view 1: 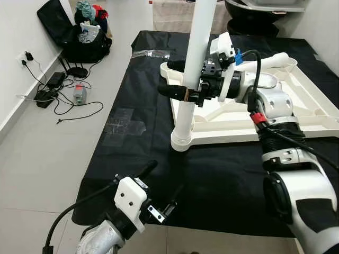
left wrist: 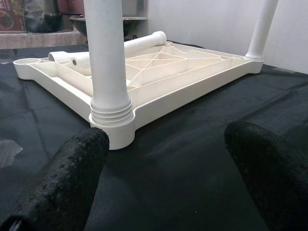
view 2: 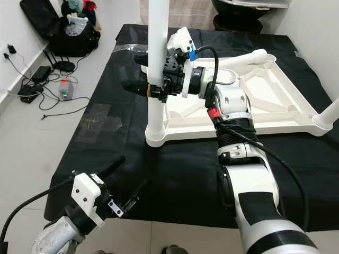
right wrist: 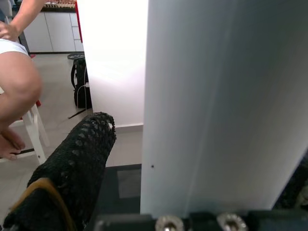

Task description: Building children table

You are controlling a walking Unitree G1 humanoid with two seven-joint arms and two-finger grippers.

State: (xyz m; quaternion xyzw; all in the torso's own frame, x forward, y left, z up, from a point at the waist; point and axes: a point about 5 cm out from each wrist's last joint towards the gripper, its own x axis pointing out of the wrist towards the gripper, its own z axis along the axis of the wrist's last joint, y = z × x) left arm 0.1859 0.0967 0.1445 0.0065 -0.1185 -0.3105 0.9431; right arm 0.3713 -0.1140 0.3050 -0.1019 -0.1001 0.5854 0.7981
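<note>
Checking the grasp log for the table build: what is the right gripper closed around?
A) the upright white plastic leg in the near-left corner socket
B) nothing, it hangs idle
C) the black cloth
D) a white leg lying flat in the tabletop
A: the right gripper has its black fingers either side of the upright white plastic leg, which stands in the corner socket of the upturned cream plastic tabletop.

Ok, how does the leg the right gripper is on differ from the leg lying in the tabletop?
The gripped leg stands upright, seated in the near corner socket of the upturned tabletop; the loose leg lies on its side across the tabletop's ribs, fitted nowhere. The right gripper has its fingers either side of the upright one; nothing touches the lying one. Both are plain white round tubes.
</note>
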